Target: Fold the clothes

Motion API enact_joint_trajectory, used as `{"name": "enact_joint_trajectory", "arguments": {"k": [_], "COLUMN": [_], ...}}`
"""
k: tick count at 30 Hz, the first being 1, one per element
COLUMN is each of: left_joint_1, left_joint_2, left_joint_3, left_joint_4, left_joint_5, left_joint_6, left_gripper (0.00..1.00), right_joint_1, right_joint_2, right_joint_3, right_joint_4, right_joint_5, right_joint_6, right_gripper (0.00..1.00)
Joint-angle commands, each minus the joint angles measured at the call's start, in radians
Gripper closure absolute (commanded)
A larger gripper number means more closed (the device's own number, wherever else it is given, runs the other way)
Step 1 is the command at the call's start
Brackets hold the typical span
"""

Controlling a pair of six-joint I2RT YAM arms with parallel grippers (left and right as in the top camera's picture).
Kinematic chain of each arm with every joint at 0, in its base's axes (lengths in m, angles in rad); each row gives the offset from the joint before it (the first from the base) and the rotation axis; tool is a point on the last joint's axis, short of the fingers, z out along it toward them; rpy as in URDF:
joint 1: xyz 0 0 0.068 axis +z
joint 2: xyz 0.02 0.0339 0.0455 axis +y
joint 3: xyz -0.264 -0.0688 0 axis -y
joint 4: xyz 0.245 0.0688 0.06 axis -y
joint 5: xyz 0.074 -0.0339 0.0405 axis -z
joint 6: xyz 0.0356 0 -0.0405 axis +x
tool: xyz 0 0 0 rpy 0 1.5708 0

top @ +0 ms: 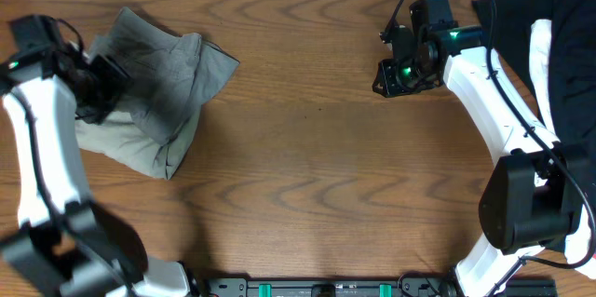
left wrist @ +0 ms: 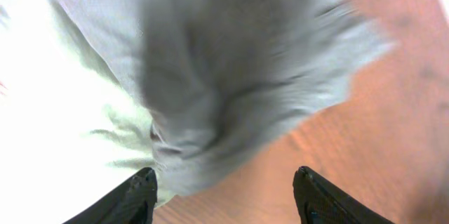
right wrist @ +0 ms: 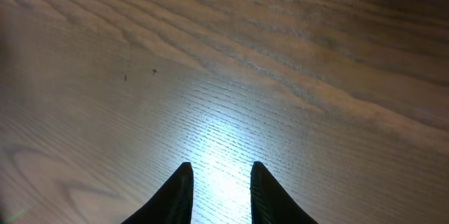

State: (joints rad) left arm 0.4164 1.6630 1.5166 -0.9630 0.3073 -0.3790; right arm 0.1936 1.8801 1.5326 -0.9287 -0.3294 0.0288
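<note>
Left gripper [left wrist: 223, 173] gapes empty; right gripper [right wrist: 221, 166] barely parted, empty.

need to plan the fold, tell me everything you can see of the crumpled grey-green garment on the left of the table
The grey-green cotton-looking garment lies in a crumpled, unfolded heap at the far left of the wooden table. One pointed corner aims toward the centre and a paler flap spreads toward the front. Creases and a seamed edge show; no buttons or pockets can be made out. The left tool is open over its left part, with nothing between its fingers.
</note>
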Motion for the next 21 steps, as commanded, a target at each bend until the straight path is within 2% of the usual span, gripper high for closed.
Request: {"name": "enact_joint_trajectory", "arguments": {"k": [1, 4, 6, 10, 11, 13, 14, 15, 16, 17, 18, 19, 21], "left_joint_1": [-0.033, -0.117, -0.183, -0.327, -0.359, -0.433, -0.453, -0.475, -0.494, -0.51, -0.52, -0.528, -0.534], "left_joint_2": [-0.103, -0.14, -0.143, -0.158, -0.169, -0.208, -0.22, -0.236, -0.25, -0.264, -0.274, -0.28, -0.285], "left_joint_3": [0.028, 0.028, 0.028, 0.029, 0.029, 0.029, 0.029, 0.029, 0.029, 0.029, 0.029, 0.029, 0.029], "left_joint_4": [0.006, -0.008, -0.023, -0.021, -0.011, 0.023, 0.032, 0.041, 0.046, 0.046, 0.045, 0.042, 0.034], "left_joint_5": [-0.001, 0.035, 0.04, 0.038, 0.017, -0.128, -0.175, -0.219, -0.243, -0.249, -0.248, -0.248, -0.248], "left_joint_6": [0.09, 0.306, 0.391, 0.543, 0.574, 0.577, 0.576, 0.576, 0.576, 0.576, 0.576, 0.571, 0.565], "left_gripper": [0.36, 0.36, 0.35, 0.35, 0.34, 0.29, 0.21, 0.0, 0.02, 0.02, 0.02, 0.02, 0.02], "right_joint_1": [-0.017, -0.032, -0.054, -0.132, -0.155, -0.194, -0.205, -0.219, -0.229, -0.239, -0.242, -0.246, -0.247], "right_joint_2": [-0.023, -0.024, -0.03, -0.082, -0.111, -0.178, -0.206, -0.247, -0.278, -0.317, -0.338, -0.366, -0.41], "right_joint_3": [0.013, 0.015, 0.027, 0.108, 0.127, 0.151, 0.153, 0.153, 0.153, 0.153, 0.153, 0.153, 0.153], "right_joint_4": [0.009, 0.033, 0.06, 0.058, 0.058, 0.058, 0.058, 0.057, 0.054, 0.049, 0.046, 0.046, 0.046], "right_joint_5": [-0.008, -0.008, 0.01, 0.078, 0.076, 0.074, 0.074, 0.074, 0.076, 0.077, 0.079, 0.078, 0.078], "right_joint_6": [-0.026, -0.025, -0.004, 0.13, 0.127, 0.103, 0.096, 0.093, 0.093, 0.093, 0.093, 0.093, 0.093], "right_gripper": [0.73, 0.72, 0.7, 0.7, 0.69, 0.67, 0.66, 0.62, 0.58, 0.46, 0.12, 0.01, 0.01]}}
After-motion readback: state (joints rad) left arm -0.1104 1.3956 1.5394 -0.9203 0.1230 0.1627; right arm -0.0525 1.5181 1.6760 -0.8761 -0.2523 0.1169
